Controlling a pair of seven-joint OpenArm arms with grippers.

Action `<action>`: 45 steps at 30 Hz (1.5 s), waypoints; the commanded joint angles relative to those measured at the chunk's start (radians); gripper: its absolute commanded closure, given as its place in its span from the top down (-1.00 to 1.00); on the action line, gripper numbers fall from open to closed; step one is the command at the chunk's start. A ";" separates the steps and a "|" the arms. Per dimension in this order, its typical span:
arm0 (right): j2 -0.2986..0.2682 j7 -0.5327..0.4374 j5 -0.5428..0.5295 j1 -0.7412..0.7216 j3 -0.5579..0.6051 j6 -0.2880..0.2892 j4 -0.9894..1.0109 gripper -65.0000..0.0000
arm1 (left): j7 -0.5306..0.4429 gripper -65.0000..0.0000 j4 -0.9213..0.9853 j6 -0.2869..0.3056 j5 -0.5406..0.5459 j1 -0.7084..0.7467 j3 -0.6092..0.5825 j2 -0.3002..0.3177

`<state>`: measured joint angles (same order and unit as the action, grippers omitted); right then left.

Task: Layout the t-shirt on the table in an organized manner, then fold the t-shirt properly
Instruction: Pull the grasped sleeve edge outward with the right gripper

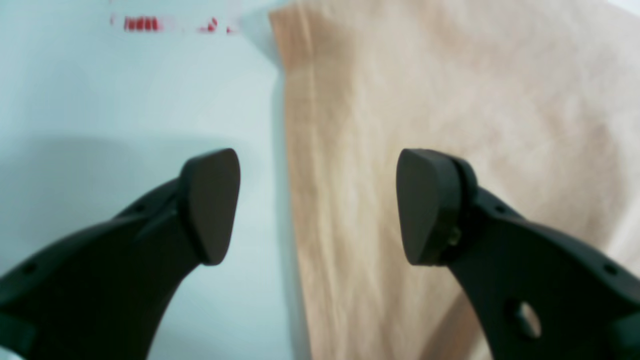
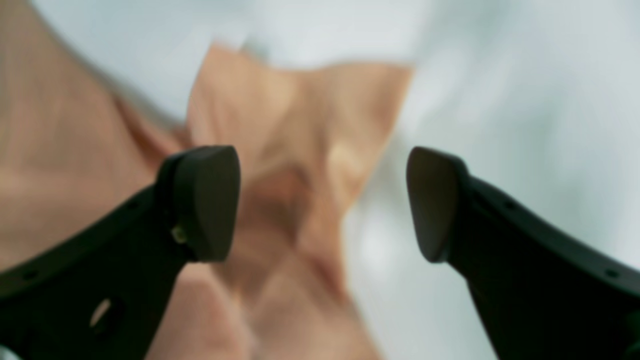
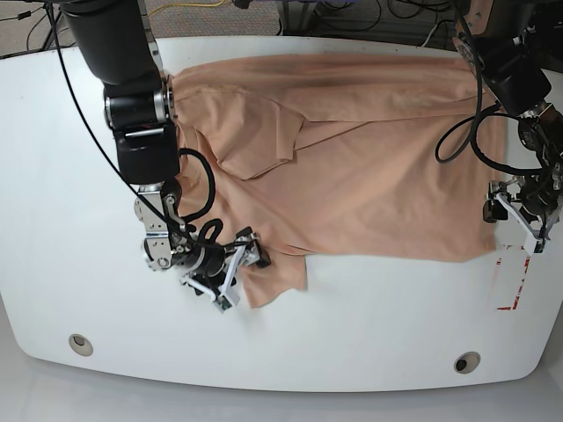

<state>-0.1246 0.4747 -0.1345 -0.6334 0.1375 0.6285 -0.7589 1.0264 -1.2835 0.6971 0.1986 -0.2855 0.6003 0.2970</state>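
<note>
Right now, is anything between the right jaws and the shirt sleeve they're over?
Nothing visible. The right gripper is open with only the crumpled sleeve of the shirt showing between its jaws, lying on the table. That view is blurred, so small things could escape notice.

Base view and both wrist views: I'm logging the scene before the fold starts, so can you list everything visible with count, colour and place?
t-shirt: one, pale peach, spread across the table's middle and far side, one sleeve hanging toward the near edge.
table: one, glossy white, under everything.
grommets: two, grey, near corners of the table.
red tape: short marks, beside the shirt's edge under the left gripper.
cables: several, dark, floor beyond the table.
left gripper: one, black, open over the shirt's edge.
right gripper: one, black, open over the sleeve.
</note>
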 commanded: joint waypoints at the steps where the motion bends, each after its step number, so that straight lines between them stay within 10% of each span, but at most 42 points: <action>1: 0.000 -0.027 -0.011 0.007 -0.005 0.003 -0.032 0.54 | -0.018 0.41 -0.015 0.001 0.011 -0.022 0.002 0.020; 6: 0.003 -0.066 -0.012 0.050 -0.005 0.001 -0.032 0.36 | -0.018 0.41 -0.015 0.001 0.011 -0.022 0.002 0.021; 13: 0.000 -0.089 -0.012 0.056 -0.005 0.001 -0.030 -0.79 | -0.018 0.41 -0.015 0.001 0.011 -0.022 0.002 0.020; 16: -0.004 -0.086 -0.012 0.045 -0.005 0.001 -0.032 -0.94 | -0.018 0.41 -0.015 0.001 0.011 -0.022 0.002 0.018; 31: -0.019 -0.034 -0.004 -0.075 0.000 0.003 -0.032 -0.80 | -0.018 0.41 -0.020 0.001 0.014 0.007 0.000 0.018; 41: -0.050 -0.017 -0.004 -0.088 0.000 0.003 -0.089 0.49 | -0.018 0.41 -0.020 0.001 0.014 0.007 0.000 0.020; 45: -0.074 0.029 -0.004 -0.067 -0.005 0.003 -0.141 0.71 | -0.018 0.41 -0.020 0.001 0.014 0.007 0.002 0.023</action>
<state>-0.1696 0.5045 -0.1310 -0.6758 0.1436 0.6365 -0.8482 1.0264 -1.2839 0.6971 0.2020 -0.2550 0.5999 0.2974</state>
